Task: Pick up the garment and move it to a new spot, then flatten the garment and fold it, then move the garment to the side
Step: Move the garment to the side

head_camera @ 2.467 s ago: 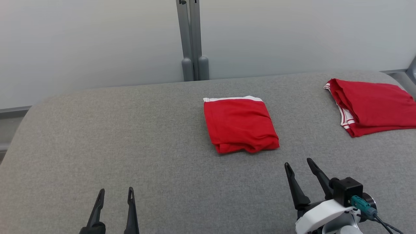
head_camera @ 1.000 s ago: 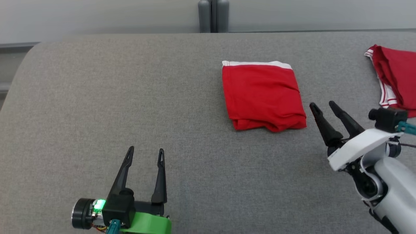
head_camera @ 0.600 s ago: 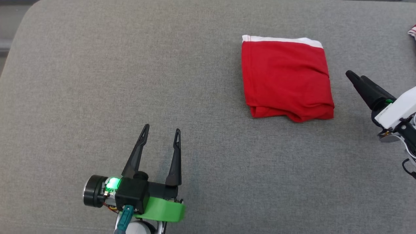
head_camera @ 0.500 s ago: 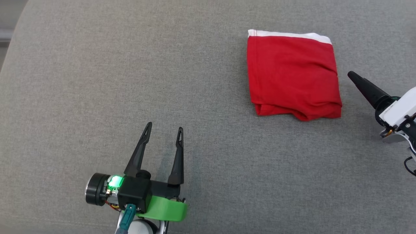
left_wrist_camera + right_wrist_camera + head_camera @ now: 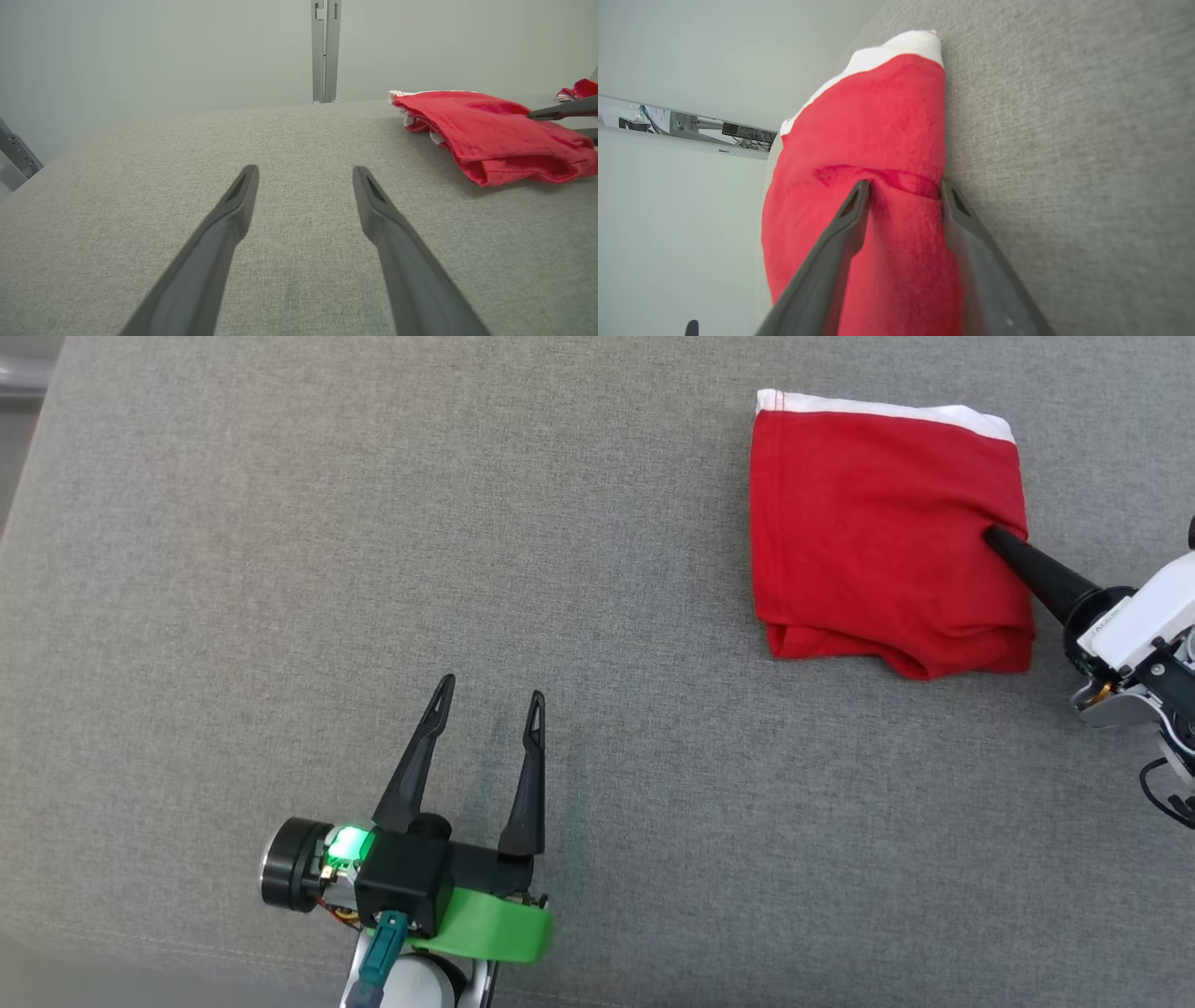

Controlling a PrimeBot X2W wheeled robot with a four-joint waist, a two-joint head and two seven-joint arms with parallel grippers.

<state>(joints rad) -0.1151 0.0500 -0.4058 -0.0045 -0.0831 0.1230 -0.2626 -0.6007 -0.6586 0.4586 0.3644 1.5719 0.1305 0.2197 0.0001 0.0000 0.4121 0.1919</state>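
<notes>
Two right gripper (image 5: 903, 189) fingers straddle edge of folded red white-hemmed cloth garment (image 5: 878, 532), upper right; whether clamped, cannot tell. Left gripper (image 5: 490, 695) fingers spread over grey woven surface (image 5: 233, 569).

No text, label, brand, number or sign can be read in any of these views — nothing is legible.
</notes>
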